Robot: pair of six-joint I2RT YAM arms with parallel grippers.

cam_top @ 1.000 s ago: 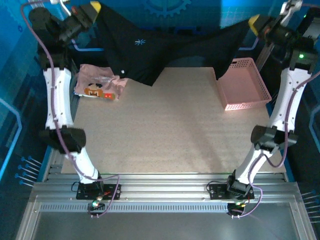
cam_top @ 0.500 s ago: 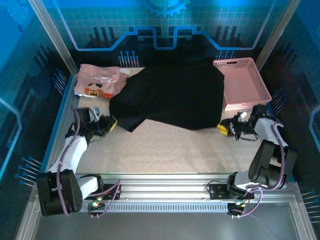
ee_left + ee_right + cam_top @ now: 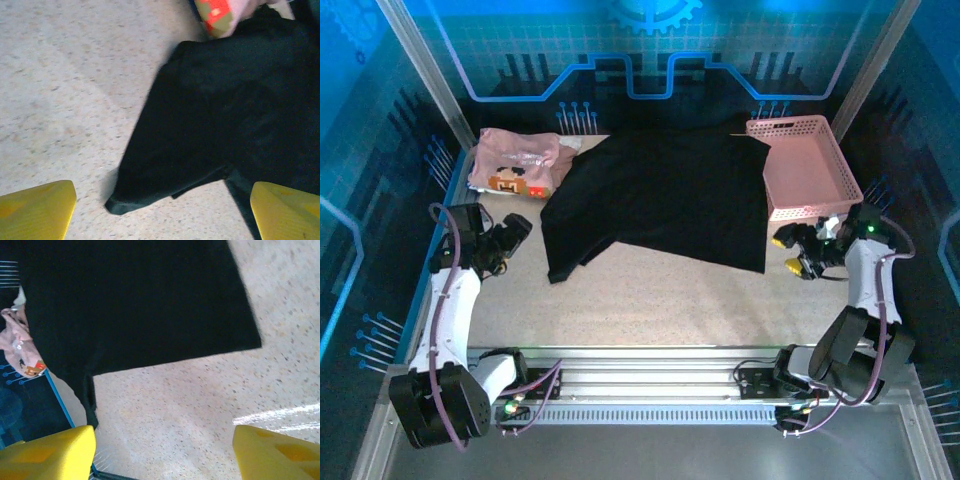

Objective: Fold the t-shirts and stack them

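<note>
Black t-shirt [image 3: 665, 195] flat beside pixel-print pink t-shirt [image 3: 515, 162]

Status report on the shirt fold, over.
Left gripper open; right gripper open. Black t-shirt spread flat, unfolded. Pink t-shirt lies far left. Mesh basket beside black shirt.

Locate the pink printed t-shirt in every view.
Top external: pink t-shirt in the upper left of the picture.
Left wrist: pink t-shirt at the top edge, right of centre.
Right wrist: pink t-shirt at the left edge, mid-height.
Shared landmark: the black t-shirt beside it.
</note>
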